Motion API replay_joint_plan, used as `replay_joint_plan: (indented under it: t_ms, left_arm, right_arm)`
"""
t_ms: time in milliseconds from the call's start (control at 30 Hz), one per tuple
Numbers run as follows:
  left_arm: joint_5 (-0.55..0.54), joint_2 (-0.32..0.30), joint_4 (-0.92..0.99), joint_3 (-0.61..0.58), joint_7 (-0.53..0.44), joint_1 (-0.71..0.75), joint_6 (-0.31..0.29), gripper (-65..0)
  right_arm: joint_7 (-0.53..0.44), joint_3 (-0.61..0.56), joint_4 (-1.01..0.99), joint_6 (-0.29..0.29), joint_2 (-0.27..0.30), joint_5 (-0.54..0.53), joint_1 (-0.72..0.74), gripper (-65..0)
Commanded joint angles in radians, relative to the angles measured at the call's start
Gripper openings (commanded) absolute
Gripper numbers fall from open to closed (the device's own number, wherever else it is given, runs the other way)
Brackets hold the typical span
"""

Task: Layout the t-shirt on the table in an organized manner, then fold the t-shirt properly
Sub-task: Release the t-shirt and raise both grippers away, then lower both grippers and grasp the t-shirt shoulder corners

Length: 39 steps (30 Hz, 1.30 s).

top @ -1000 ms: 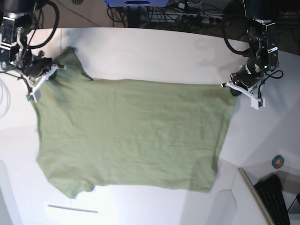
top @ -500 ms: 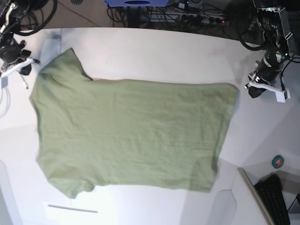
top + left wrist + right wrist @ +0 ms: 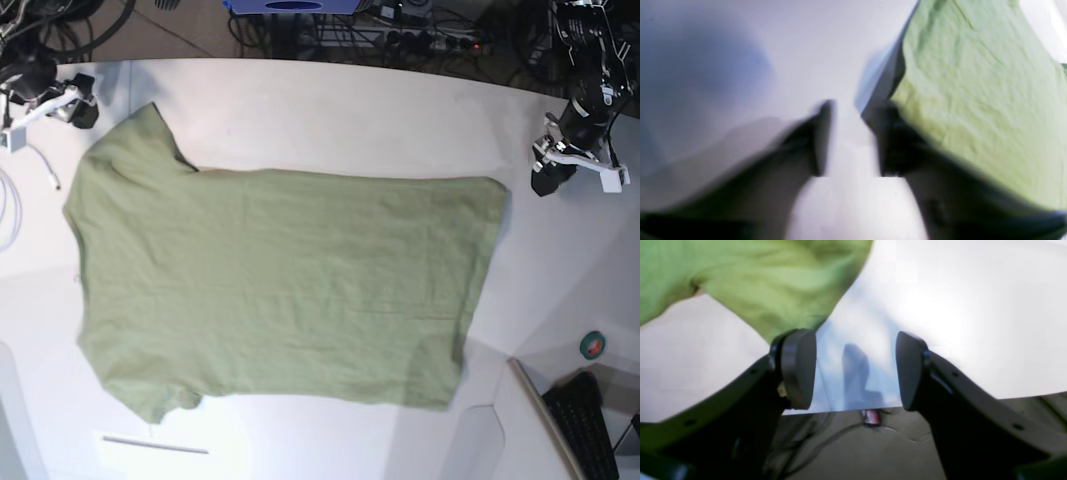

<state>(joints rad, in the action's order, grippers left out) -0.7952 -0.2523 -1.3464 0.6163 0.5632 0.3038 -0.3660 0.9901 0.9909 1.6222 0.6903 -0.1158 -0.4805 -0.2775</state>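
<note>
I see the t-shirt (image 3: 280,285) spread flat on the white table (image 3: 330,110), hem end toward my left arm's side, one sleeve up near the far corner by my right arm. Left pincer (image 3: 851,138) is partly apart, nothing between the jaws, bare table under it, shirt edge just beside one finger. Right pincer (image 3: 855,368) is wide apart and empty; the cloth edge shows beside one pad (image 3: 798,366), contact unclear. Base view: both pincers off the shirt, left (image 3: 572,165) near the hem corner, right (image 3: 45,100) near the sleeve.
</note>
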Motion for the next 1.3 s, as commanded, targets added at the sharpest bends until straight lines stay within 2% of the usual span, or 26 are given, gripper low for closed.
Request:
replay_joint_plan:
  t_ms: [0, 67, 267, 400, 467, 567, 633, 800, 900, 1100, 1200, 1267]
  left_arm:
    - [-0.016, -0.014, -0.017, 0.006, -0.021, -0.007, -0.006, -33.2]
    - [-0.016, -0.014, -0.011, 0.006, -0.021, -0.007, -0.006, -29.9]
    - [-0.016, -0.020, -0.008, 0.011, -0.021, 0.027, -0.020, -28.6]
    - [-0.013, -0.020, 0.002, 0.006, -0.019, 0.031, -0.155, -23.2]
    - [-0.014, -0.020, 0.023, 0.012, -0.019, 0.027, -0.189, -18.9]
    - [-0.014, -0.020, 0.080, 0.009, -0.019, 0.021, -0.190, -15.0]
    - [-0.014, -0.020, 0.112, 0.006, -0.019, 0.019, -0.190, -15.5]
    - [-0.013, -0.006, 0.141, 0.004, -0.019, -0.007, -0.190, -15.5]
    - [-0.008, 0.009, 0.129, 0.004, -0.019, -0.010, -0.190, -15.5]
    - [-0.008, 0.009, 0.129, -0.045, -0.019, -0.001, -0.190, -15.5]
    - [-0.008, 0.009, 0.129, -0.089, -0.019, -0.001, -0.187, -15.6]
    - [-0.008, 0.009, 0.129, -0.112, -0.021, -0.004, -0.155, -15.6]
  right_arm:
    - [-0.010, 0.021, 0.016, 0.008, 0.012, -0.030, 0.005, -29.1]
    - [-0.004, 0.033, 0.014, 0.008, 0.012, -0.036, 0.007, -29.1]
    - [-0.006, 0.032, -0.027, 0.008, 0.009, -0.037, 0.002, -29.1]
    - [-0.010, 0.030, -0.092, 0.008, 0.011, -0.037, 0.007, -29.1]
    - [-0.010, 0.027, -0.093, 0.008, 0.012, -0.036, 0.005, -29.1]
    - [-0.003, 0.026, -0.064, 0.008, 0.018, -0.033, -0.001, -29.1]
    - [-0.001, 0.024, -0.029, 0.008, 0.012, -0.031, -0.018, -29.1]
    - [-0.017, -0.062, 0.005, 0.008, 0.012, -0.031, -0.053, -29.1]
    - [-0.083, -0.088, 0.003, 0.008, 0.015, -0.025, -0.061, -29.1]
    - [-0.116, -0.086, 0.005, 0.008, 0.020, 0.111, -0.056, -29.1]
    - [-0.116, -0.093, 0.005, 0.008, 0.014, 0.121, -0.056, -29.1]
    - [-0.116, -0.093, 0.005, 0.008, 0.011, 0.122, -0.056, -29.1]
